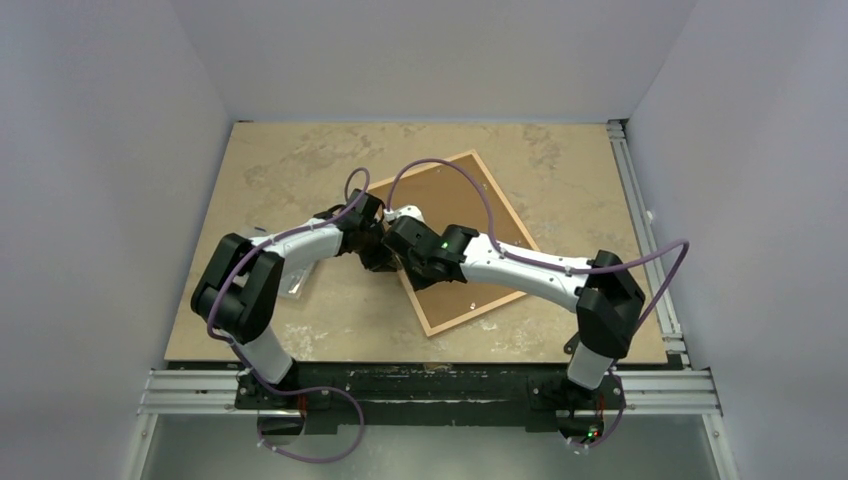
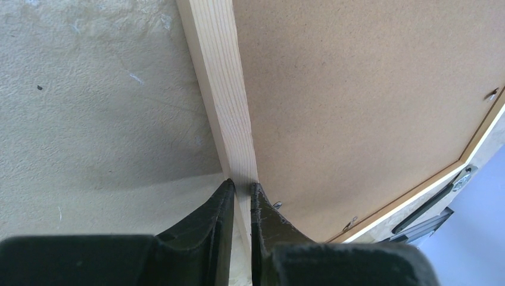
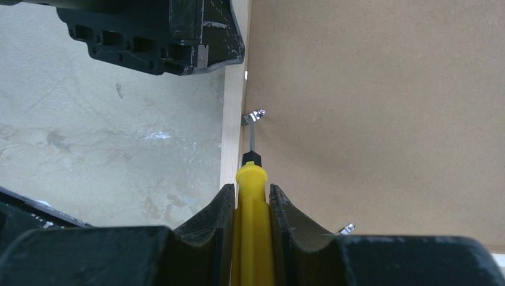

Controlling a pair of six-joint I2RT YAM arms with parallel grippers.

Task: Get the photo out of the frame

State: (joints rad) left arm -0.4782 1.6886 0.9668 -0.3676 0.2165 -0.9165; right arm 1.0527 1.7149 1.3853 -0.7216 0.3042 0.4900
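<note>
The thin light-wood rectangular picture frame (image 1: 478, 313) lay face down and turned diagonally near the middle of the mottled beige stone-look table (image 1: 300, 170), its plain brown backing board (image 1: 455, 200) facing up, so the photo itself showed in no view. Small bent silver metal tabs (image 3: 255, 116) stood along the inner edge of the pale rail, lying over the board's margin. Both white-and-black arms reached in from their bases with elbows bowed outward, and their wrists met, almost touching, over the frame's left side, with purple cables (image 1: 440, 163) looping above them. The left gripper (image 2: 241, 187) pointed down along the rail, its two black fingers drawn close together and pinching the wooden edge of the frame between them. Just beside it, the right gripper (image 3: 251, 196) was clamped around the yellow plastic handle of a screwdriver (image 3: 253, 196), which ran parallel to the rail; its slim metal shaft reached up to one of the tabs, the tip meeting it where the board joins the wood.
</note>
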